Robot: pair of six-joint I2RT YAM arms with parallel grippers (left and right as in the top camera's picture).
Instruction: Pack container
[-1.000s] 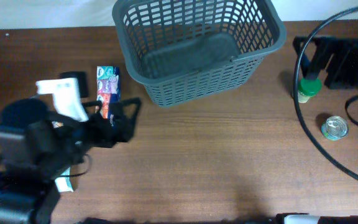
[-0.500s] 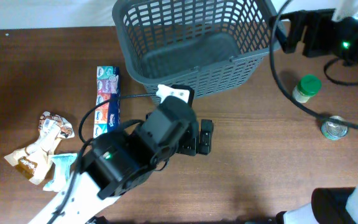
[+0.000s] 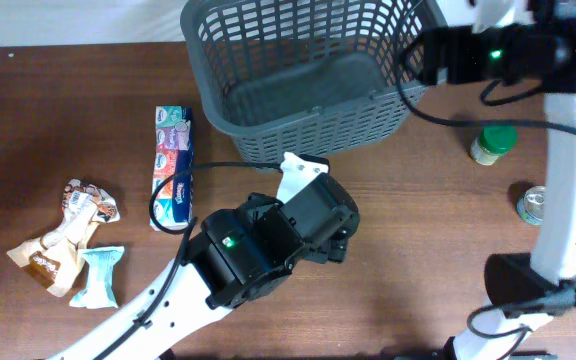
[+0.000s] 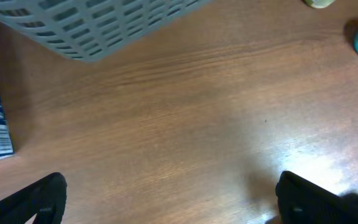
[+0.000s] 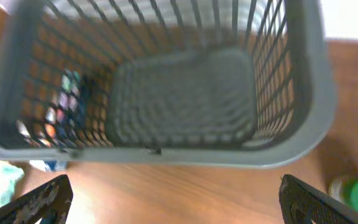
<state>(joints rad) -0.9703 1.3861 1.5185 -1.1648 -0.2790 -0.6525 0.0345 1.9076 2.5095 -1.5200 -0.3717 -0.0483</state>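
Note:
The container, a large dark grey lattice basket [image 3: 318, 130], stands empty at the table's back centre. My left gripper [image 3: 340, 242] hovers over bare wood in front of the basket. In the left wrist view it [image 4: 173, 202] is open, with only tabletop between its fingers and the basket's wall [image 4: 92, 25] at the top. My right gripper [image 3: 423, 58] hangs at the basket's right rim. In the right wrist view it [image 5: 176, 202] is open, looking down into the basket [image 5: 229, 155], with nothing between its fingers.
A blue tissue pack [image 3: 173, 165] lies left of the basket, with crumpled snack wrappers [image 3: 68, 240] further left. A green-lidded jar [image 3: 492, 143] and a small tin can [image 3: 536, 205] stand on the right. The right arm's cable loops above them.
My left arm has swung from the left side to the table's centre. My right arm has moved left from the far right edge to the basket's right rim. Both grippers stay open.

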